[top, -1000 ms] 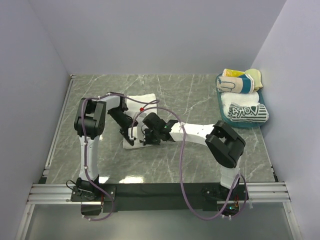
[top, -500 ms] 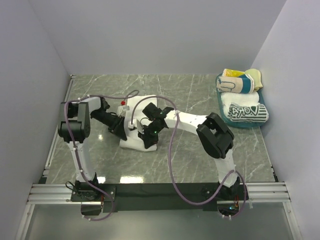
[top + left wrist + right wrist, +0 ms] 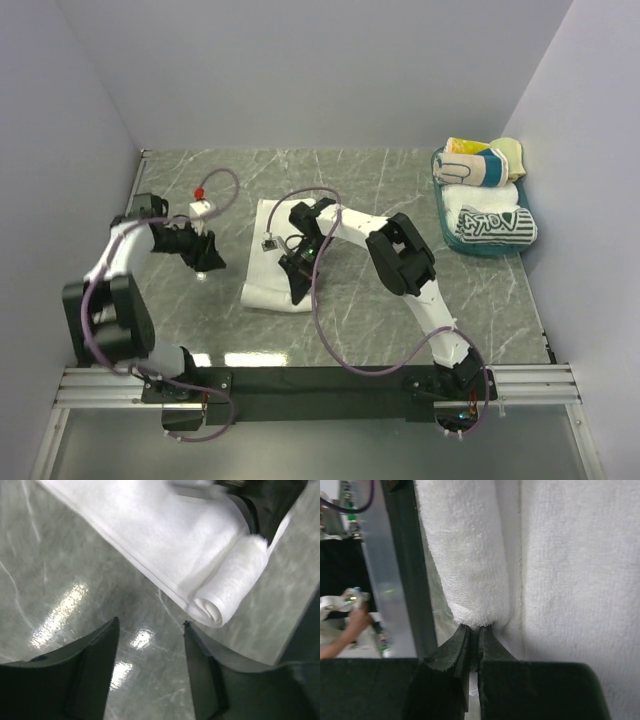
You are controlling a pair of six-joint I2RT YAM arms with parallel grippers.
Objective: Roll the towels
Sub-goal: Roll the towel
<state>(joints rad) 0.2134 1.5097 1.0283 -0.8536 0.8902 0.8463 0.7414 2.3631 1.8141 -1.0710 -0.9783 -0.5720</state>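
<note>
The large white towel [image 3: 272, 240] lies flat on the marble table, its near end wound into a short roll [image 3: 268, 296]. My right gripper [image 3: 297, 281] is shut on the right end of that roll; in the right wrist view the fingers [image 3: 462, 645] pinch the roll's end [image 3: 467, 560], with the flat part [image 3: 570, 580] beside it. My left gripper [image 3: 206, 264] is open and empty, in the air above the table, left of the towel. In the left wrist view it [image 3: 150, 630] hovers over bare marble, close to the roll's left end [image 3: 225, 592].
A teal tray [image 3: 482, 247] at the right rear holds a striped rolled towel [image 3: 478, 166] and a white one with dark print [image 3: 490, 225]. Walls close in left, right and behind. A metal rail [image 3: 320, 380] runs along the near edge.
My left gripper has let go of the towel and swung left, away from it. My right gripper has stayed at the roll's right end.
</note>
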